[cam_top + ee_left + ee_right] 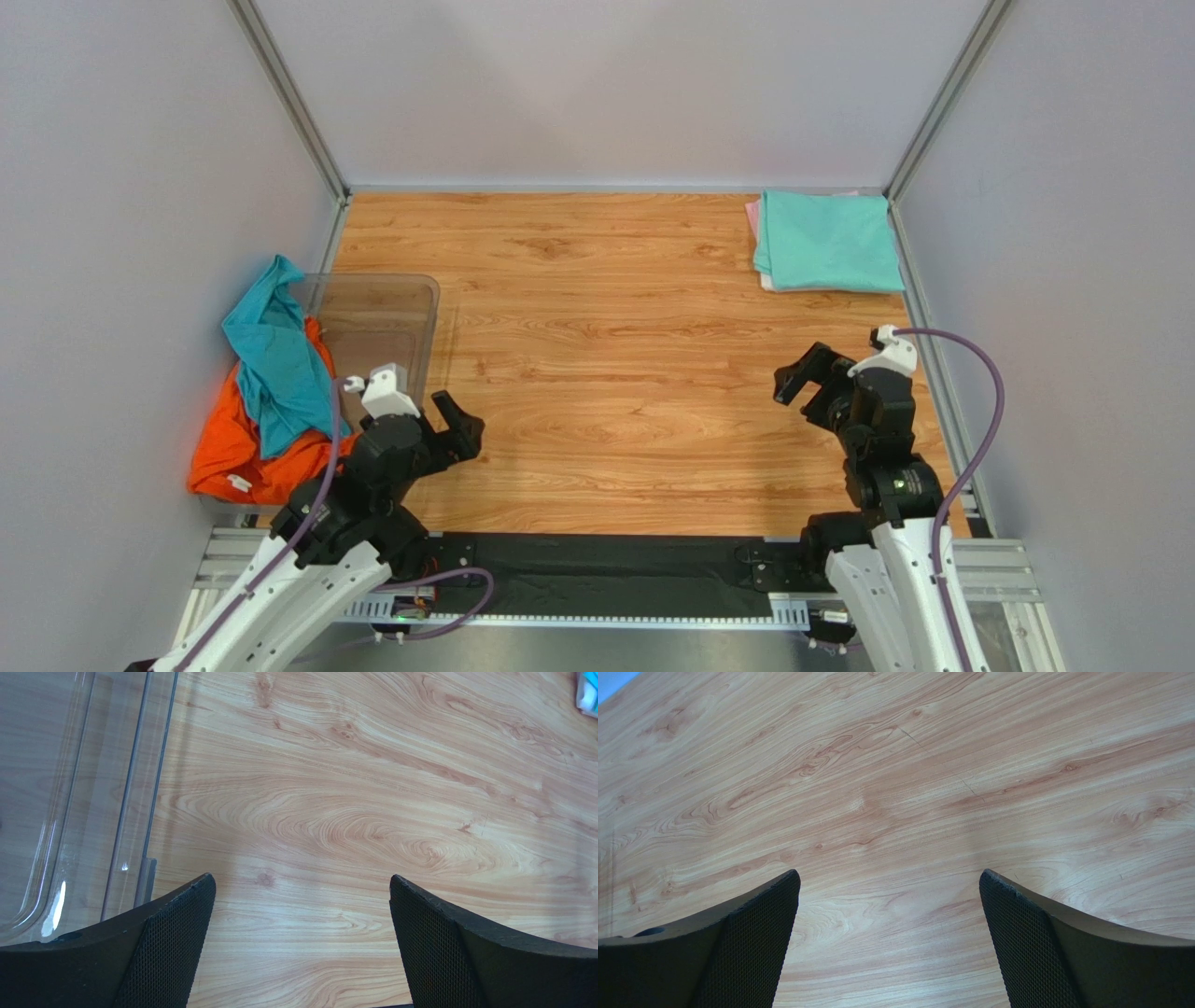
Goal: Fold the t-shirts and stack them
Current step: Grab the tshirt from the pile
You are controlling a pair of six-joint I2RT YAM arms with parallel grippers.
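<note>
Left of the left gripper [460, 424], the teal-blue shirt [277, 357] lies crumpled on the orange shirt [260, 459] in the tub [400, 301]. Beyond the right gripper [804, 378], the folded mint green shirt [828, 241] tops the pink shirt [756, 221]; both grippers gape wide, empty.

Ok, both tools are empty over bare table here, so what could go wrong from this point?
The teal shirt lies draped over the orange shirt, so one pinch may lift both. The clear tub holds that pile; the left tool could knock it or snag cloth on its rim.
</note>
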